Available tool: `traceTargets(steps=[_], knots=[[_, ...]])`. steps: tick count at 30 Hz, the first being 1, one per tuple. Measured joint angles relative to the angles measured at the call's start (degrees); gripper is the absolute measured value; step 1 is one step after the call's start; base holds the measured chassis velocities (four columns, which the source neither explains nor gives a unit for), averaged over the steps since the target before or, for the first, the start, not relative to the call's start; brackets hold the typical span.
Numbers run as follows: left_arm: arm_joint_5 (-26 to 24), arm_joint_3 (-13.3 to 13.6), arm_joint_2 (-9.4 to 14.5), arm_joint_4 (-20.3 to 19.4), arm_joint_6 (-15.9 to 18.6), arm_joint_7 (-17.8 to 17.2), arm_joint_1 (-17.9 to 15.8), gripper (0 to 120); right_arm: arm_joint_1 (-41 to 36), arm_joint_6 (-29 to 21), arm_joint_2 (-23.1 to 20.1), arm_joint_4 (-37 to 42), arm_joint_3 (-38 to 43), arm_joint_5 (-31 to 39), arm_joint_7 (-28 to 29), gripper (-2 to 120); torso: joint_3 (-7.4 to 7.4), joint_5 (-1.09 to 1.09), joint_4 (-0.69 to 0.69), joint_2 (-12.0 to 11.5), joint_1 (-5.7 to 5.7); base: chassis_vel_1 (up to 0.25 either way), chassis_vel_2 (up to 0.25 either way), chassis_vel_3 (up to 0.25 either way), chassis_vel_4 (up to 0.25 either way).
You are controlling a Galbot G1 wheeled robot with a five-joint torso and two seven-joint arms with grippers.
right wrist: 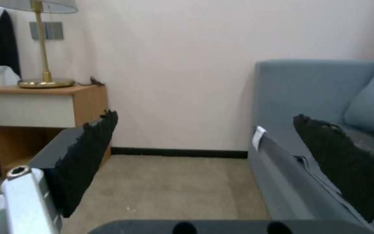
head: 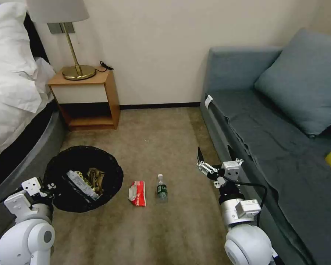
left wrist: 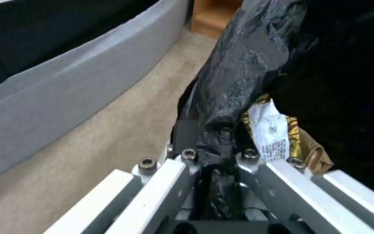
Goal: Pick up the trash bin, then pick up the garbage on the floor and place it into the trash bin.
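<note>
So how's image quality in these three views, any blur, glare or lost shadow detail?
Head view: even light, no glare, straight edges bow toward the corners. Left wrist view: soft; the trash bin liner goes near-black at right, detail lost. Right wrist view: the right gripper pads are close and blurred; the room beyond is mildly soft.

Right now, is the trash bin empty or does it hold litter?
Holds litter: the trash bin, gripped at its rim by the left gripper, contains a gold snack wrapper.

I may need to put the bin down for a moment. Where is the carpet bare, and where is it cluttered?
Bare carpet runs between the nightstand and sofa, and below the litter. It is crowded mid-floor: trash bin, held by the left gripper, then red-white wrapper and small bottle. The open right gripper hangs by the sofa.
</note>
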Motion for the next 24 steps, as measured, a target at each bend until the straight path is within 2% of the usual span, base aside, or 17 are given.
traceTargets(steps=[6, 10, 13, 15, 16, 19, 20, 24], knots=[[0.0, -0.2, 0.1, 0.3, -0.4, 0.0, 0.0, 2, 1.9, 0.4, -0.6, -0.8, -0.8, 0.1, -0.9, 100, 0.00, 0.00, 0.00, 0.0, 0.00, -0.143, 0.132, 0.135, -0.138], [0.0, 0.0, 0.3, 0.9, -0.8, 0.0, -0.1, 2, 4.6, 0.3, -1.4, -1.9, -1.7, 0.4, -2.4, 100, 0.00, 0.00, 0.00, 0.0, 0.00, -0.032, 0.039, 0.047, -0.026], [0.0, 0.1, 0.7, 1.6, -0.8, 0.0, -0.4, 2, 8.4, -1.7, -3.4, -4.0, -3.8, 3.9, -2.5, 100, 0.00, -0.01, 0.00, 0.0, 0.00, 0.000, 0.000, 0.000, 0.000], [0.1, 0.1, 1.2, 2.0, -0.7, 0.4, -0.4, 2, 11.7, -4.9, -5.2, -5.2, -6.3, 8.1, -0.5, 100, -0.01, 0.01, -0.01, 0.0, 0.00, 0.000, 0.000, 0.000, 0.000], [0.1, 0.1, 1.2, 2.0, -0.7, 0.4, -0.4, 2, 11.7, -4.9, -5.2, -5.2, -6.3, 8.1, -0.5, 100, -0.01, 0.01, -0.01, 0.0, 0.00, 0.000, 0.000, 0.000, 0.000], [1.0, 0.1, 2.3, 3.0, -0.8, 1.5, 0.3, 2, 18.8, -12.2, -7.7, -7.8, -12.7, 18.3, 4.1, 100, 0.00, -0.01, 0.00, 0.0, 0.00, 0.000, 0.000, 0.000, 0.000], [1.0, 0.1, 2.3, 3.0, -0.8, 1.5, 0.3, 2, 18.8, -12.2, -7.7, -7.8, -12.7, 18.3, 4.1, 100, 0.00, -0.01, 0.00, 0.0, 0.00, 0.000, 0.000, 0.000, 0.000], [1.3, 0.1, 2.6, 3.7, -1.1, 1.6, 0.4, 2, 26.1, -25.2, -8.7, -11.0, -20.1, 34.3, 10.1, 100, 0.00, -0.01, 0.00, 0.0, 0.00, 0.000, 0.000, 0.000, 0.000]])
